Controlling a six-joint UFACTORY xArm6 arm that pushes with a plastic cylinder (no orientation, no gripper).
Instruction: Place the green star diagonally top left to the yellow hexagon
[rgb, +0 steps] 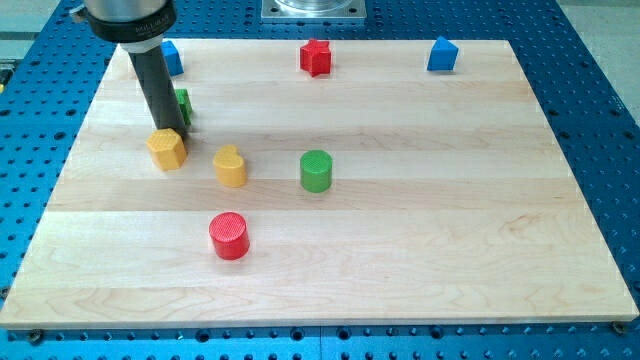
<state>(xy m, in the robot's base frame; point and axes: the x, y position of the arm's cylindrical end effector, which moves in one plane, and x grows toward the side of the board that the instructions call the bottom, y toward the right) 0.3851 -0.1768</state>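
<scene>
The yellow hexagon (166, 149) lies at the left of the wooden board (400, 250). The green star (182, 105) sits just above and slightly right of it, mostly hidden behind my dark rod. My tip (170, 128) rests between them, at the hexagon's top edge and right in front of the star.
A yellow heart-like block (229, 166), a green cylinder (316, 171) and a red cylinder (229, 236) stand mid-board. A blue block (171, 57), a red star (315, 57) and a blue triangular block (442, 54) line the top edge.
</scene>
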